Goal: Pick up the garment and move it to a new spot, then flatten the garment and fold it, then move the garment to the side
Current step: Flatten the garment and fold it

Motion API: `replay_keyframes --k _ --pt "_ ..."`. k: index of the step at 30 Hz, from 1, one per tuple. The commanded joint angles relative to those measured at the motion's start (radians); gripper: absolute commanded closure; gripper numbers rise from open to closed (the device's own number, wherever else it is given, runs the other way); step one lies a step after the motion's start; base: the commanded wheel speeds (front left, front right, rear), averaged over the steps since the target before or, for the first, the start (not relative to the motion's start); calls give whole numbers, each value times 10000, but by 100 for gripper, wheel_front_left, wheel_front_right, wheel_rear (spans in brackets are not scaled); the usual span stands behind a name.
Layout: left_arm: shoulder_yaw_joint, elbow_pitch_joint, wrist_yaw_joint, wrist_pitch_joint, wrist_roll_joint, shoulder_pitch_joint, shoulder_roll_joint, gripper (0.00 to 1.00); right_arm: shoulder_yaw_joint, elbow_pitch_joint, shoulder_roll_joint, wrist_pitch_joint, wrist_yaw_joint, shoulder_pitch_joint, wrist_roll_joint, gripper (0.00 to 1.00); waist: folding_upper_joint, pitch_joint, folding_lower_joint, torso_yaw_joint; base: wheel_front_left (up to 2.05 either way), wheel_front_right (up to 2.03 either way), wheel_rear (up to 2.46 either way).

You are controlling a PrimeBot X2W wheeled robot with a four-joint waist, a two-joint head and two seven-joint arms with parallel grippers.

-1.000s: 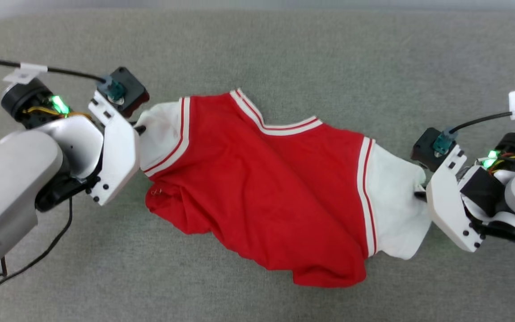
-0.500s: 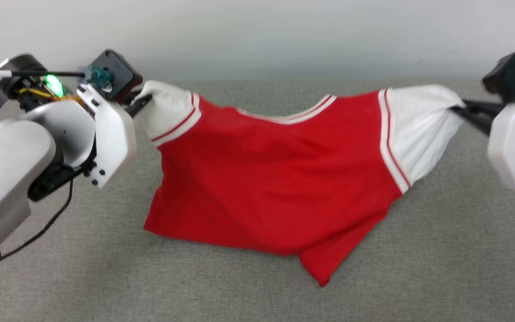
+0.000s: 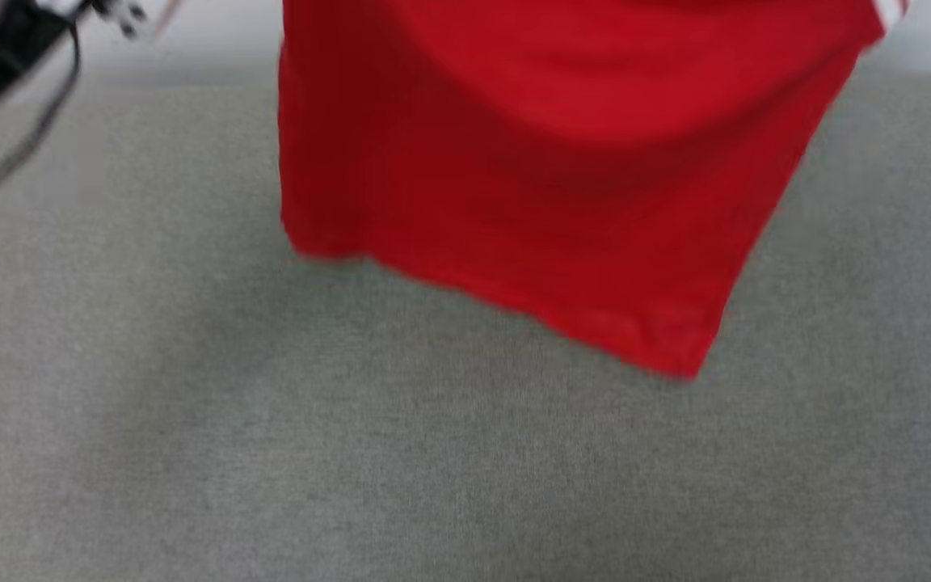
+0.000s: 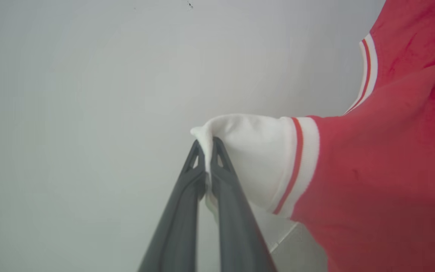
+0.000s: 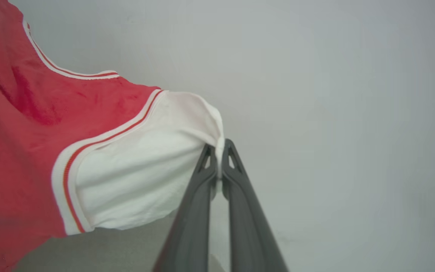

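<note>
Above the grey surface (image 3: pixel 352 469), the garment (image 3: pixel 546 186) hangs spread by its sleeves, hem apparently clear of it, likely so it lays down flat at a new spot. Left gripper (image 4: pixel 205 147) is clamped on one white sleeve tip, right gripper (image 5: pixel 219 148) on the other.

The garment (image 3: pixel 546 186) is blurred, its upper part cut off at the head view's top.
</note>
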Motion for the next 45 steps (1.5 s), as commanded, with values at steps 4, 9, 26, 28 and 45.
replay_keyframes --k 4,9,26,28,45 --pt "418 879 18 -678 630 -1621 -460 100 -329 774 566 -306 -14 -2023 -884 100 0 1419 0 -142 0 0 0" --pt "810 1815 -12 -1313 1021 -3141 -909 100 -479 1787 1179 -711 -14 -3911 -1541 100 0 2224 0 -86 0 0 0" --pt "864 4845 -594 -2795 912 -4310 -1749 100 460 4877 2381 -2624 -14 -5704 -1784 100 0 3682 0 7 0 0 0" --pt "750 5138 -641 -3025 828 -4026 -1791 100 661 5097 2456 -2893 -14 -5390 -1615 100 0 3722 0 6 0 0 0" --pt "380 4529 -277 -4227 -484 2121 -1566 100 2319 4568 2504 -5076 -14 297 361 100 0 2231 0 -133 0 0 0"
